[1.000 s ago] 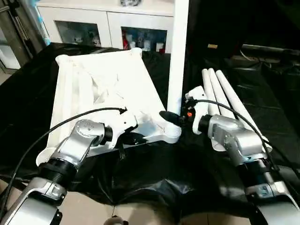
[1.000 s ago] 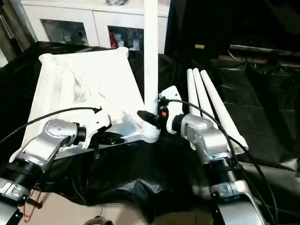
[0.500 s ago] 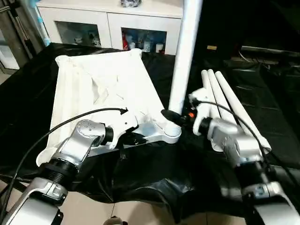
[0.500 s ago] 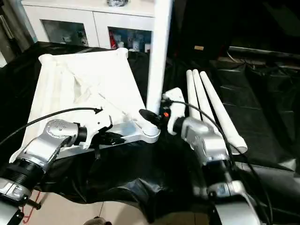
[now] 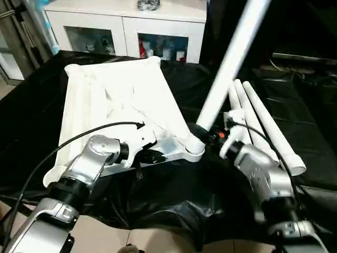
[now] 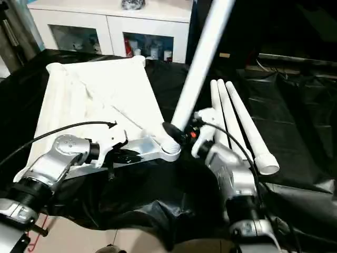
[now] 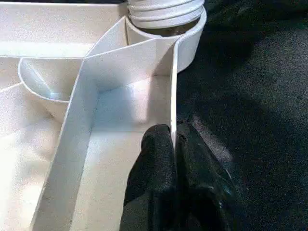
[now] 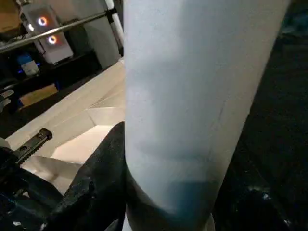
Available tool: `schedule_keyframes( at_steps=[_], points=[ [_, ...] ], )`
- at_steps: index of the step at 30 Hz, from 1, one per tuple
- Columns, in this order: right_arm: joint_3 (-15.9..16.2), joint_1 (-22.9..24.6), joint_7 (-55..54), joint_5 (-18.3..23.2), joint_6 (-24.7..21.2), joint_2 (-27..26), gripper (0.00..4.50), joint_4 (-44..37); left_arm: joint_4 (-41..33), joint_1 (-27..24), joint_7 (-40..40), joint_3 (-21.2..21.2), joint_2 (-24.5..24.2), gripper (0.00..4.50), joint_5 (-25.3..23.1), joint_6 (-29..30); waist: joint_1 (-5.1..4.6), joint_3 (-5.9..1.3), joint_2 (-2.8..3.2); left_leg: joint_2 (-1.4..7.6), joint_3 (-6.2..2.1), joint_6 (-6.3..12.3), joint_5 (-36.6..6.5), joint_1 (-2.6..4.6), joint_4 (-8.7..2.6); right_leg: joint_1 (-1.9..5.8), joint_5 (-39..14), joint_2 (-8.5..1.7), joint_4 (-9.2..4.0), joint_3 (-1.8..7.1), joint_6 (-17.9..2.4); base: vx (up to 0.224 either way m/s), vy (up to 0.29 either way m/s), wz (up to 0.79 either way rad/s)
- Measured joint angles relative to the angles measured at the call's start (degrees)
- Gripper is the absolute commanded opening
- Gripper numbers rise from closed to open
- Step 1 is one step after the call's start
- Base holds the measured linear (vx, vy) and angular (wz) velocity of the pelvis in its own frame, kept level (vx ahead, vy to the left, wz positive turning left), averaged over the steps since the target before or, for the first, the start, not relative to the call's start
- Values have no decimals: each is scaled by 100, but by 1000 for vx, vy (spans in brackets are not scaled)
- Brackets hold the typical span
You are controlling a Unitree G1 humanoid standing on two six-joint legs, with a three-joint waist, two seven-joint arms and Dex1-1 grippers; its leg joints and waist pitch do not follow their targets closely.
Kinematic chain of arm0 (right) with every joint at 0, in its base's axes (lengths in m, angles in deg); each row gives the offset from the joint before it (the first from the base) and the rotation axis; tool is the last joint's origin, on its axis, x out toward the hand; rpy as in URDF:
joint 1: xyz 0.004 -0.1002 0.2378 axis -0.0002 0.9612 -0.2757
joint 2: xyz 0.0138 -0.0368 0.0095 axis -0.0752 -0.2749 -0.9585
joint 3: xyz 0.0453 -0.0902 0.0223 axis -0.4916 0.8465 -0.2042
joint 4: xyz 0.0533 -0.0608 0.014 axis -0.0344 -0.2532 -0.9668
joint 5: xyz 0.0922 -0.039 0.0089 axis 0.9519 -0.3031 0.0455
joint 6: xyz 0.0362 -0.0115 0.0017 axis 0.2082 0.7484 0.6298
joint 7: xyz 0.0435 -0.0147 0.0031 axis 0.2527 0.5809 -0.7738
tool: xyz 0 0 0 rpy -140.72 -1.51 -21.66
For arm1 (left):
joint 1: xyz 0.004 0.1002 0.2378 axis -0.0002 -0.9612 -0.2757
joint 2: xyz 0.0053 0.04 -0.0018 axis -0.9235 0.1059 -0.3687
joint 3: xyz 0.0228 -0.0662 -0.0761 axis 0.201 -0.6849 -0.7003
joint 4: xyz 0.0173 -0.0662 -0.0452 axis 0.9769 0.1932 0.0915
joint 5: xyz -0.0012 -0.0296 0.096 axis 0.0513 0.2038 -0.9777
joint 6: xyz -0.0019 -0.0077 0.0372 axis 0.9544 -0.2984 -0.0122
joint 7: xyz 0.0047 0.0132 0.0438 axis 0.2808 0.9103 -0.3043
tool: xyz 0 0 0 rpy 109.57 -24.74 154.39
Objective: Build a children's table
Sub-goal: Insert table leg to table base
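Tabletop (image 5: 113,108) lying ribs-up on the black sheet (image 5: 174,195), in front of the cabinet (image 5: 126,31). Leg (image 5: 226,68) at the tabletop's near right corner, upright a second ago, now tipped hard to the right, foot still at the socket (image 5: 192,150). Right gripper (image 5: 204,136) clamped on the leg just above that corner. Left gripper (image 7: 174,163) unmoved, pinched shut on the tabletop's near rim. Three spare legs (image 5: 258,121) right of the tabletop.
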Motion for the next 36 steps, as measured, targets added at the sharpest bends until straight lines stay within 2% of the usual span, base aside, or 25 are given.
schedule_keyframes(
  at_steps=[9,18,25,32,36],
  points=[
    [57,446,13,-54,568,-1,189,-167,121,35,13,0,46,0,-44,-118,-8,-9,16,0,0,0,0,2,-1,8,1,-1,-8,0,-1,0,0,0],
    [383,459,5,-528,770,198,189,-397,142,35,13,-5,57,0,-63,-160,-21,-12,19,0,0,0,0,1,-11,11,1,-1,-20,0,0,0,0,0],
    [666,100,73,-848,667,347,189,-244,183,35,27,-42,23,0,-76,-200,-70,-11,19,0,0,0,-1,3,-21,2,0,1,-20,0,3,0,0,0],
    [911,-533,496,-1073,389,509,188,201,188,34,-66,-69,-78,0,-72,-210,-210,-12,13,0,0,0,0,1,-27,-1,6,3,-24,0,-6,0,0,0],
    [1015,-790,756,-1140,363,576,188,452,187,34,-148,-88,-112,0,-71,-228,-229,-12,-3,1,0,0,0,-1,-28,-2,12,4,-30,0,-15,0,0,0]
  ],
)
